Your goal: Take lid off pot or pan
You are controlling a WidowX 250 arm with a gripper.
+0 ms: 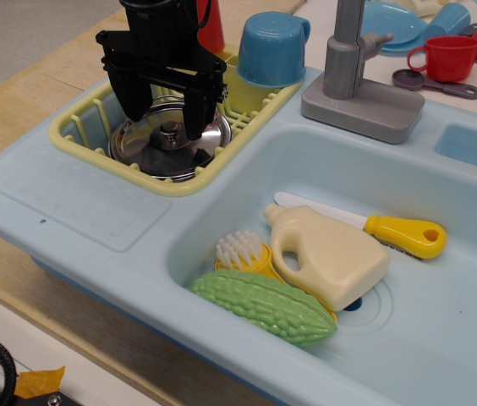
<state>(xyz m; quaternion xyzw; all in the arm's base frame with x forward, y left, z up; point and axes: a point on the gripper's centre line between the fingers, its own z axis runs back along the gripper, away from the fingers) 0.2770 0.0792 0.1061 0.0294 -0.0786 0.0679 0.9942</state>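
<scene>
Only one view, from above the toy sink. Upper left of the frame: yellow dish rack [82, 139] holding the stainless-steel lid [171, 150], apparently seated on the pot, which is hidden beneath and cannot be confirmed. Black claw [165, 120] spread wide, prongs straddling the small centre knob [170, 132], touching nothing as far as can be told. Likely light, rigid and slick: polished metal, flat rim poor for pinching, so best taken by the knob, squarely, to avoid slipping. Blue cup [271, 48] just right of the rack; grey faucet [350, 51] further right. Lower centre, in the basin [441, 321]: cream bottle [331, 254], green gourd [262, 304], brush [240, 250], yellow-handled knife [403, 235].
</scene>
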